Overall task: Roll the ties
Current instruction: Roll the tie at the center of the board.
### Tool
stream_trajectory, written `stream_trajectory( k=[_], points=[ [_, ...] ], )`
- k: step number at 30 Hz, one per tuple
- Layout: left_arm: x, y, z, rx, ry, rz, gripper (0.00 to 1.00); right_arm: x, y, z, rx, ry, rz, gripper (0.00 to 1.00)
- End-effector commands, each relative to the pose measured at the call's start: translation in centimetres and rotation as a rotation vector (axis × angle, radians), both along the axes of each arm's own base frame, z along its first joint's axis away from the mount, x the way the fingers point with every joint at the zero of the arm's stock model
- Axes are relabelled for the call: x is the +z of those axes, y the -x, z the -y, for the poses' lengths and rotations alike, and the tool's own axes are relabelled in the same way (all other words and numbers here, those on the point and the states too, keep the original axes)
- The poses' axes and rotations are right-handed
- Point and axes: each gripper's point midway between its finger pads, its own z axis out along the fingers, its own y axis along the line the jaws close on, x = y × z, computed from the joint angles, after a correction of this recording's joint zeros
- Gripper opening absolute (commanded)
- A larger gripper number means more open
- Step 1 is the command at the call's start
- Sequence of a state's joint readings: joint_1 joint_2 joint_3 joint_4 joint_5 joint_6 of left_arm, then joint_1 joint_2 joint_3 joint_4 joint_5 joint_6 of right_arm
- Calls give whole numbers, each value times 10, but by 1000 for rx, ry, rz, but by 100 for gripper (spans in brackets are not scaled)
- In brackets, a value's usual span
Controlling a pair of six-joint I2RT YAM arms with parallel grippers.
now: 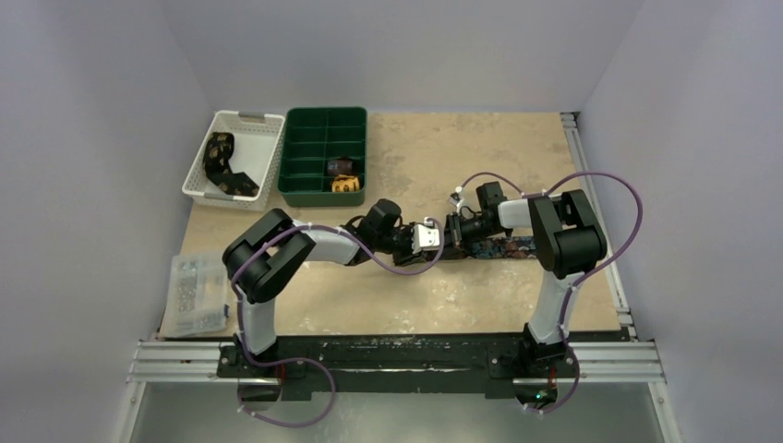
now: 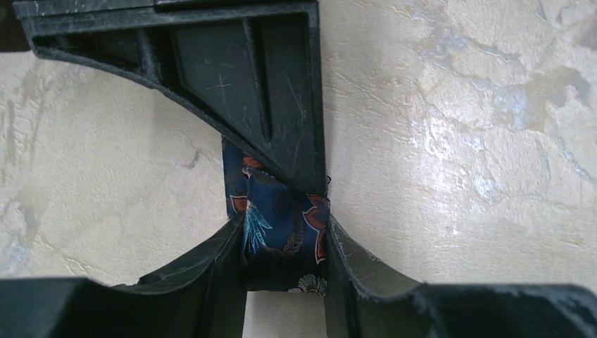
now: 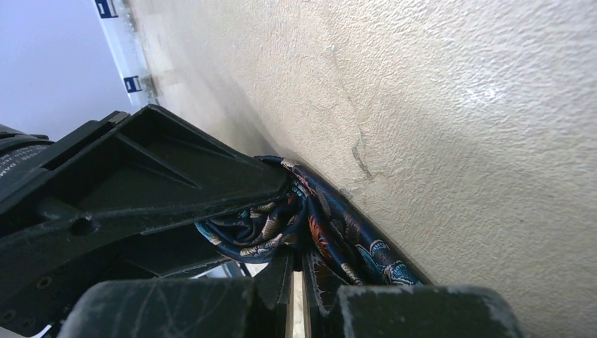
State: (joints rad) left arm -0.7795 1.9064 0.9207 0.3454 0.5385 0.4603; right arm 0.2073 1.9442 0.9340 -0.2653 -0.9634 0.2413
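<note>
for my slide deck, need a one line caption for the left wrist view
Left tool gripping a navy floral tie on the beige table, the shut right tool meeting it tip-first.

Left end effector (image 1: pixel 427 238) and right end effector (image 1: pixel 455 231) crowd mid-counter (image 1: pixel 415 148), nose to nose over navy tie (image 1: pixel 503 247). White basket (image 1: pixel 263 175) and green tray (image 1: pixel 286 157) block far left. Clear box (image 1: pixel 196 295) at near-left edge. Bare passage far right and near centre.

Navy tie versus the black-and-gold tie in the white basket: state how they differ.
The navy tie lies along the table; the black-and-gold tie lies bent in the white basket. The left gripper and right gripper grip the navy tie; nothing touches the black-and-gold tie. Both are dark and patterned.
</note>
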Motion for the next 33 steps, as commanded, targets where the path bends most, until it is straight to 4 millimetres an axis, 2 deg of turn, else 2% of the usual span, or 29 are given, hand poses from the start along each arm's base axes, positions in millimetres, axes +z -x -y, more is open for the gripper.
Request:
stream_trajectory(
  k=[1,4,5,6,7,8,10,12,14,17,21,24,29,31,33],
  points=[
    [-20,16,-15,-81,-92,24,28,-28,-4,12,1,129,25,0],
    [-26,19,-20,-85,-125,4,12,-24,-5,11,9,119,32,0],
    [-27,19,-21,-79,-134,-10,8,-17,-6,9,21,103,46,0],
    [-28,21,-23,-78,-146,-26,4,-6,-8,5,36,65,65,4],
    [-27,22,-23,-74,-150,-41,2,7,-10,3,47,38,98,15],
    [-28,24,-25,-71,-155,-65,1,22,-12,1,59,11,137,22],
    [-28,27,-28,-62,-155,-99,0,47,-15,0,60,-36,190,26],
    [-28,28,-30,-47,-157,-126,0,60,-17,5,36,-63,187,27],
    [-27,26,-30,-25,-146,-152,0,57,-23,13,-5,-46,169,27],
    [-26,26,-29,-22,-139,-179,0,34,-27,20,-40,23,134,27],
    [-21,16,-29,32,-125,-213,0,1,-20,29,-51,109,56,24],
    [-8,8,-30,86,-80,-239,0,-17,-14,39,-35,183,33,23],
    [31,2,-25,149,40,-233,0,-31,-12,49,-24,259,21,21],
    [37,-1,-23,172,61,-239,0,-34,-12,51,-26,273,22,21],
    [32,-3,-23,179,31,-247,0,-35,-12,51,-24,278,22,20]
  ],
)
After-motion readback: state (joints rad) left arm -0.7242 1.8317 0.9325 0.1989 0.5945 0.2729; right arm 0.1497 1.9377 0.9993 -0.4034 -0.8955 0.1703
